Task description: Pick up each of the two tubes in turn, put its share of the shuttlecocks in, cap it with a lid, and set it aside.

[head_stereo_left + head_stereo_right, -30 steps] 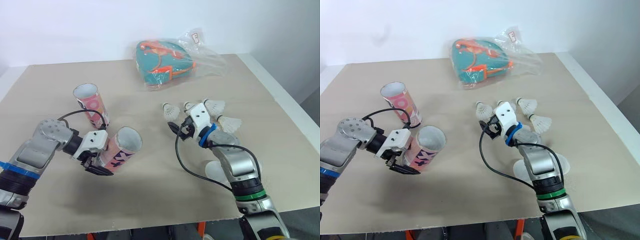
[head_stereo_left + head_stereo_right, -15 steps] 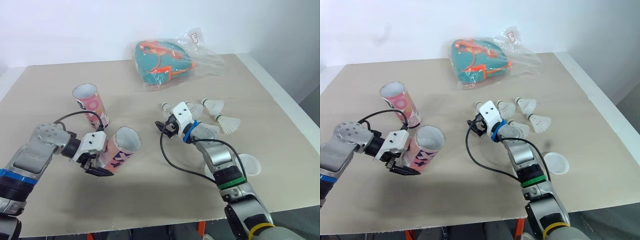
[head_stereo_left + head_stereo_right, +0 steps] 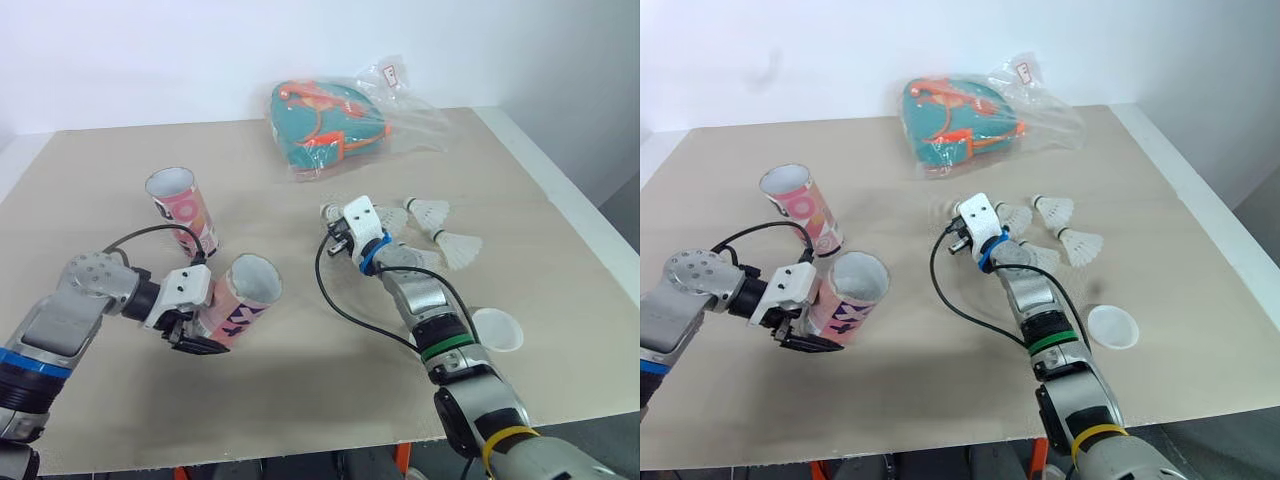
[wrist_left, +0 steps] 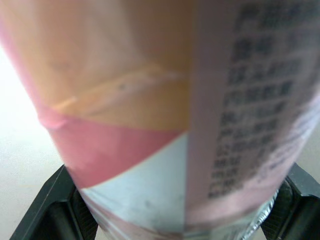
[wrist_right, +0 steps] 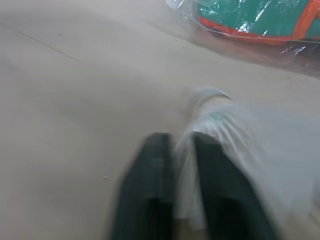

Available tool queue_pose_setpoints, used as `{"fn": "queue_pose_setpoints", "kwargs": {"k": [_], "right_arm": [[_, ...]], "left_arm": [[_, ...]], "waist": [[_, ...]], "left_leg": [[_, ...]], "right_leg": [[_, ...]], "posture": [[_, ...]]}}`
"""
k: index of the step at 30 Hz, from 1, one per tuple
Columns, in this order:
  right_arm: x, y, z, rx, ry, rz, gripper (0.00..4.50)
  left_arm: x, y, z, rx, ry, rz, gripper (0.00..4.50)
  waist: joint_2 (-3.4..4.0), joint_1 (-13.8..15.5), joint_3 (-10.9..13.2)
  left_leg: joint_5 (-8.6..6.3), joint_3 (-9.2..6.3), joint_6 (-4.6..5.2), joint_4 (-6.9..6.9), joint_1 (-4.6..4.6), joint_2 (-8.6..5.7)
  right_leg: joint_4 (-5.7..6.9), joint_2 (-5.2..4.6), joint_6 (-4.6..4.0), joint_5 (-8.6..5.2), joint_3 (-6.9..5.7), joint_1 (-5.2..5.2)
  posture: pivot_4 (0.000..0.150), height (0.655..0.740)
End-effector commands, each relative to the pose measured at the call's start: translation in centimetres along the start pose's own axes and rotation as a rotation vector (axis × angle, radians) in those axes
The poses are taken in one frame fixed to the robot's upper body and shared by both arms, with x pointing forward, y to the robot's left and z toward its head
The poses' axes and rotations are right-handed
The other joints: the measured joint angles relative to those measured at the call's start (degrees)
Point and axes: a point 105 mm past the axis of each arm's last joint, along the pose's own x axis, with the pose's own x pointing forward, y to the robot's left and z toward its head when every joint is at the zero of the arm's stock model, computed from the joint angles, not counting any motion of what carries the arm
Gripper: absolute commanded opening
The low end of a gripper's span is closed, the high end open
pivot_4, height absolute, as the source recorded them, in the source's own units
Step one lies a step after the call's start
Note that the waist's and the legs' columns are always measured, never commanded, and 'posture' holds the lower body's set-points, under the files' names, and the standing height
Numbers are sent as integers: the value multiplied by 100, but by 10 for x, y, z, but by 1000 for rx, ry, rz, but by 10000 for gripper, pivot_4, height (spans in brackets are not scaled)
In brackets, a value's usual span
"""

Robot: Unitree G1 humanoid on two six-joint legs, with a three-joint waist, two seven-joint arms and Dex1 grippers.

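My left gripper (image 3: 192,328) is shut on the lower part of a pink patterned tube (image 3: 243,298), held tilted with its open mouth facing up and to the right. In the left wrist view the tube (image 4: 165,100) sits between both fingers (image 4: 52,205). A second pink tube (image 3: 182,207) stands upright behind it. My right gripper (image 3: 335,226) is at the leftmost shuttlecock, and in the right wrist view its fingers (image 5: 152,185) pinch the white feather skirt of that shuttlecock (image 5: 220,125). Four more shuttlecocks (image 3: 430,211) lie to the right.
A white lid (image 3: 496,330) lies on the table to the right of my right forearm. A teal and orange bag in clear plastic (image 3: 330,120) lies at the back. The beige tabletop (image 3: 300,400) ends in edges at the right and front.
My right gripper has moved left and forward to the leftmost shuttlecock and shut on its skirt. The white lid has come into full view. The left arm has hardly moved, still holding the tube.
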Motion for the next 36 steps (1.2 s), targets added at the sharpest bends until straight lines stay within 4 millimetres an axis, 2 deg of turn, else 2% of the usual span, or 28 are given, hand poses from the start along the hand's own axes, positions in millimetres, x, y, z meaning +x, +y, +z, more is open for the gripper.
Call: {"fn": "queue_pose_setpoints", "kwargs": {"k": [1,6,9,13,17,21,23,29,36], "right_arm": [[3,2,26,-37,-86,6,719],[0,11,32,-46,-130,57,719],[-9,13,49,-70,-211,116,719],[-39,10,78,-179,-327,270,719],[-90,8,111,-297,-377,476,719],[-133,29,108,-489,-268,715,719],[-144,36,108,-555,-237,775,719],[-149,54,113,-619,-248,859,719],[-143,65,121,-643,-290,900,719]], "left_arm": [[16,-14,-6,-37,-4,-75,36515],[19,-15,-7,-41,-8,-73,36515],[21,-16,-9,-44,-10,-73,36515],[22,-17,-9,-46,-12,-75,36515],[22,-18,-9,-53,-13,-76,36515],[21,-17,-10,-59,-10,-76,36515],[21,-17,-10,-61,-7,-78,36515],[20,-14,-10,-57,-5,-79,36515],[19,-12,-9,-50,-3,-81,36515]], "waist": [[0,0,0],[0,1,0],[0,10,0],[1,45,0],[5,56,3],[7,61,1],[8,56,1],[7,49,1],[7,57,1]], "left_leg": [[0,0,0,0,0,0],[0,0,0,0,0,-1],[0,0,0,0,-1,-1],[0,0,0,1,-3,-6],[-1,0,1,1,-8,-13],[-6,-1,9,-1,-9,-13],[-7,-2,11,0,-7,-13],[-5,2,7,6,-4,-12],[-5,0,7,5,-12,-14]], "right_leg": [[0,0,0,0,0,0],[0,-1,1,0,0,0],[-1,-2,3,-1,-1,0],[-2,-9,5,-3,-2,3],[-7,-19,12,-7,-6,4],[-11,-22,14,-8,-10,6],[-12,-22,14,-11,-12,8],[-12,-22,38,-24,-8,8],[-12,-23,21,-15,-10,6]], "posture": [[1500,7387],[1500,7387],[1500,7387],[1500,7387],[1500,7387],[1500,7387],[1500,7387],[1500,7387],[1500,7387]]}}
